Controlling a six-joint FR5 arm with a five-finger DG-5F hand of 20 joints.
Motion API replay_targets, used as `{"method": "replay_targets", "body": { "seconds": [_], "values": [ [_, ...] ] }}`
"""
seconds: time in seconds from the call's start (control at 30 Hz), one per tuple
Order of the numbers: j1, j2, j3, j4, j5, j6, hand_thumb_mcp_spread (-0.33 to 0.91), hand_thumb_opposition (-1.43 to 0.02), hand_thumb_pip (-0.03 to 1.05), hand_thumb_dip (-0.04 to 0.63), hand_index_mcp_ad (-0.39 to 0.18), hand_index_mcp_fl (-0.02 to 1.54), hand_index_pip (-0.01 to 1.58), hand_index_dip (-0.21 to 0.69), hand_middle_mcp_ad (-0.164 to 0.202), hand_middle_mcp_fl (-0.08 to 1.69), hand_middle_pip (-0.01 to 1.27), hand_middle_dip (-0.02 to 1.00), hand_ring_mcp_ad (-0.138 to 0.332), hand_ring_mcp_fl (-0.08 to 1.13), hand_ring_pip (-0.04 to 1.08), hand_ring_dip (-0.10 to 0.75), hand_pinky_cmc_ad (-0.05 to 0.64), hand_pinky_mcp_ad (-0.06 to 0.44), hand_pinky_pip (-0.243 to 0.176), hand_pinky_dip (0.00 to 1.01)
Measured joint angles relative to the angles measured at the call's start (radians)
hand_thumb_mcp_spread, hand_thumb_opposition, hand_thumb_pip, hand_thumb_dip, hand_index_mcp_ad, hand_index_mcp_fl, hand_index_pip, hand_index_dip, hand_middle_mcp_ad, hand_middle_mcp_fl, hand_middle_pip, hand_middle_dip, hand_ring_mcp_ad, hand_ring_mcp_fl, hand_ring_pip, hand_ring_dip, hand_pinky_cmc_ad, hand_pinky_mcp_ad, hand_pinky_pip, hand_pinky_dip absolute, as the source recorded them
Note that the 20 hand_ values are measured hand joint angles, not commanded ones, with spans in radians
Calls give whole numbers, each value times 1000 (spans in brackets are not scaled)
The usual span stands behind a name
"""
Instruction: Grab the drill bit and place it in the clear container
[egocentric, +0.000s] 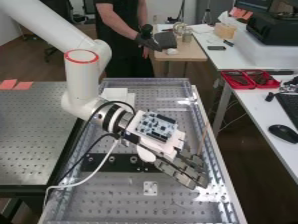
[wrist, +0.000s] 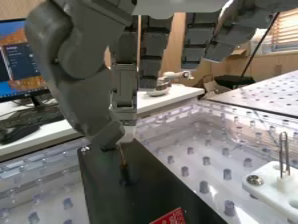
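One clear-walled tray (egocentric: 113, 197) spreads below me, open floor either side of its dark panel (wrist: 149, 186). My hand (egocentric: 181, 169) hangs near one long wall, thumb and fingers pinching the slim drill bit (wrist: 122, 156) over that panel.

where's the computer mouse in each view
High view: the computer mouse is at the right edge, nearer than the keyboard.
Wrist view: it lies beside the keyboard, near the monitor.
Shared landmark: the white desk under it.
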Motion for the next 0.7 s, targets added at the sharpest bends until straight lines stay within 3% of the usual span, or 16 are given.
{"method": "replay_targets", "body": {
  "seconds": [0.43,0.6,0.7],
  "values": [
    [0,6,-4,8,3,-8,499,-883,623,328,-98,686,829,232,-70,312,110,251,120,77,98,77,237,72,-37,138],
    [1,6,-5,13,4,-9,492,-960,538,316,-98,806,1002,220,-70,314,110,253,120,80,94,77,237,72,-37,138],
    [1,5,-6,19,5,-12,503,-976,520,316,-98,819,1002,220,-70,309,110,251,120,94,94,77,237,72,-37,138]
  ]
}}
